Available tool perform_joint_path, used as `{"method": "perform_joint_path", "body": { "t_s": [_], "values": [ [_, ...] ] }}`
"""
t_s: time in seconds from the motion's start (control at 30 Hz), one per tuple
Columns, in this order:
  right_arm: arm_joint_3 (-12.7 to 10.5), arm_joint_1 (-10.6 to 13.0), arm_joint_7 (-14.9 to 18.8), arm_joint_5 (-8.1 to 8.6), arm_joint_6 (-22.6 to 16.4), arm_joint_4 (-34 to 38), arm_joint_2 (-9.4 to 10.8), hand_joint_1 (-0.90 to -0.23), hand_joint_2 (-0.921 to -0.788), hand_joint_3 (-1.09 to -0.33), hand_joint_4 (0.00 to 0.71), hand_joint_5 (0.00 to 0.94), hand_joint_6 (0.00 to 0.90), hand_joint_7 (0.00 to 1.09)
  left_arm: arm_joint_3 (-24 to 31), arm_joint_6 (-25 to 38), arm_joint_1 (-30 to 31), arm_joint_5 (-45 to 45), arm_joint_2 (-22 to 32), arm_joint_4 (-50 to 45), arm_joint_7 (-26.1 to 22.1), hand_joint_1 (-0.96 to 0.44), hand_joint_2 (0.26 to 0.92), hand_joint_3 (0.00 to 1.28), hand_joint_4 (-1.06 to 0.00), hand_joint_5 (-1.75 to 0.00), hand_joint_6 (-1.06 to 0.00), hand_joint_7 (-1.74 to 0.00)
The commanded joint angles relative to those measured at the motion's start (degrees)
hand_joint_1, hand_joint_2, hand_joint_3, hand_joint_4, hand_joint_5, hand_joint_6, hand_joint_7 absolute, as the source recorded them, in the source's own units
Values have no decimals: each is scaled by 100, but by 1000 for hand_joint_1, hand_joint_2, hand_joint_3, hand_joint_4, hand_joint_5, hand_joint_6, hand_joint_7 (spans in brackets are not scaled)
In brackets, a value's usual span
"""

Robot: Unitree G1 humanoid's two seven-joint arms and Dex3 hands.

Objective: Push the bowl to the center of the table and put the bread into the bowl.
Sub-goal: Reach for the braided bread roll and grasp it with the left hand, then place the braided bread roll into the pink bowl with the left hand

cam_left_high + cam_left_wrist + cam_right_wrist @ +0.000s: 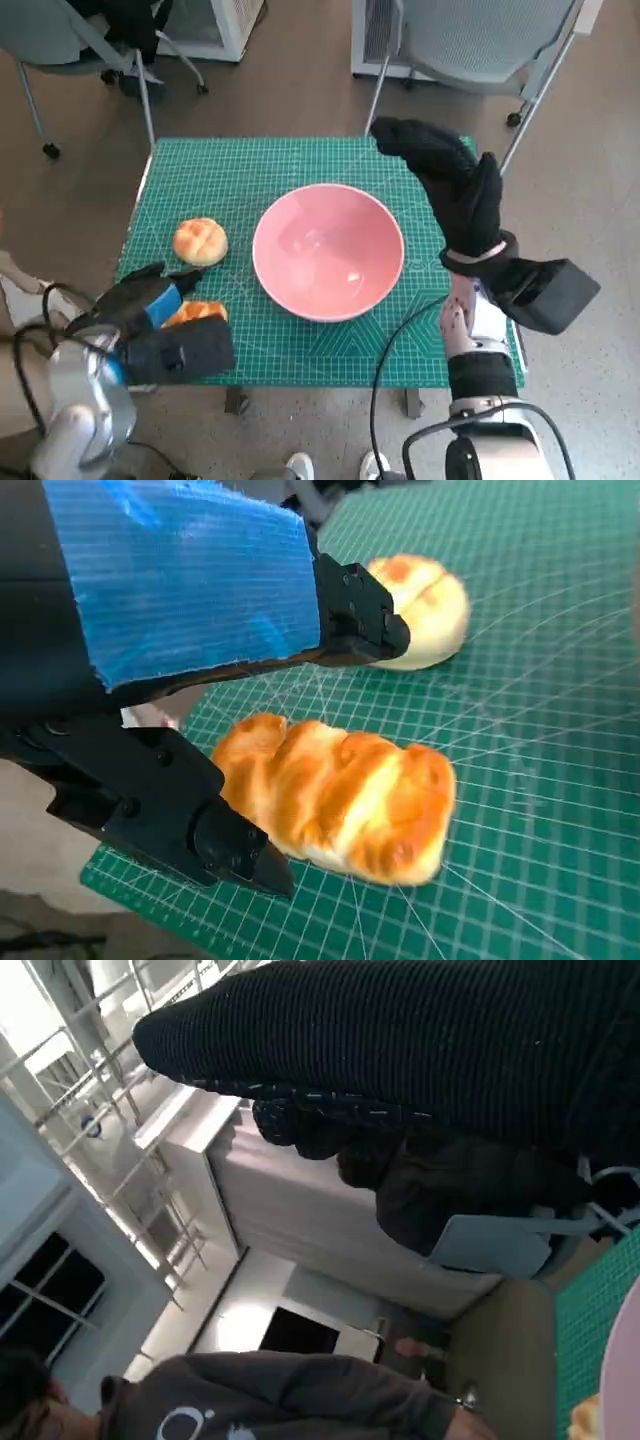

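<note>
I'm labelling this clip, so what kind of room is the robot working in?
Probably an office or lab: wheeled chairs stand on a hard floor behind a small table under a green cutting mat, and a person sits nearby.

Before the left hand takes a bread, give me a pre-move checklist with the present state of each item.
1. Bowl near the mat's middle: ok.
2. Bowl empty, ready for bread: ok.
3. Left hand holds nothing, fingers apart: ok; its fingers lie either side of the long loaf.
4. Fingers touching the long loaf: cannot tell.
5. Round bun apart from the long loaf, out of the grasp: ok.
6. Right hand lifted clear of the bowl: ok, it is raised beside the bowl's right rim and holds nothing.
</note>
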Motion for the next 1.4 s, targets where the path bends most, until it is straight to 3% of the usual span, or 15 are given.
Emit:
{"method": "perform_joint_path", "body": {
  "t_s": [0.03, 0.97, 1.03, 1.1, 1.13, 1.17, 1.2, 1.23, 1.3, 1.37, 1.4],
  "values": [
    [17, 149, 23, 20, 87, 34, 3, -668, -921, -866, 89, 2, 107, 117, -114, 2, -235, -61, -100, 443, 184, -125, 689, 17, -118, 0, -298, 0],
    [27, 268, -55, 29, 305, -250, -2, -665, -921, -867, 88, 0, 93, 142, -516, 109, -821, -347, -174, 1794, 335, -26, 707, 18, -121, -5, -327, -16],
    [32, 279, -68, 19, 311, -277, 0, -666, -921, -866, 88, 0, 92, 144, -550, 115, -842, -347, -180, 1872, 366, 7, 713, 22, -143, -13, -351, -24],
    [35, 290, -78, 13, 319, -302, -2, -666, -921, -867, 87, 0, 91, 146, -585, 124, -860, -342, -183, 1957, 413, 48, 725, 30, -240, -47, -384, -31],
    [36, 294, -80, 12, 324, -312, -4, -666, -921, -867, 87, 0, 90, 147, -597, 129, -866, -343, -181, 1989, 436, 78, 731, 48, -371, -280, -431, -24],
    [34, 288, -82, 14, 331, -311, -7, -666, -921, -867, 87, 0, 89, 148, -613, 126, -873, -334, -175, 2025, 470, 90, 731, 58, -401, -393, -448, -21],
    [33, 285, -84, 15, 337, -311, -9, -667, -921, -867, 87, 0, 89, 149, -626, 125, -879, -330, -168, 2050, 495, 205, 693, 229, -537, -691, -506, -31],
    [33, 284, -86, 17, 343, -318, -12, -667, -921, -867, 87, 0, 88, 150, -648, 105, -857, -302, -153, 2043, 555, 247, 666, 318, -580, -810, -527, -32],
    [33, 287, -91, 20, 353, -333, -15, -667, -921, -867, 86, 0, 87, 152, -688, 60, -805, -251, -123, 2020, 684, 360, 525, 724, -628, -1231, -656, -95],
    [31, 282, -90, 23, 361, -330, -18, -667, -921, -867, 86, 0, 85, 154, -725, 6, -747, -199, -92, 1993, 836, 390, 502, 848, -609, -1402, -697, -210],
    [29, 280, -88, 25, 363, -327, -18, -667, -921, -867, 86, 0, 83, 155, -740, -15, -720, -178, -79, 1980, 902, 397, 514, 875, -584, -1473, -665, -407]
  ]
}}
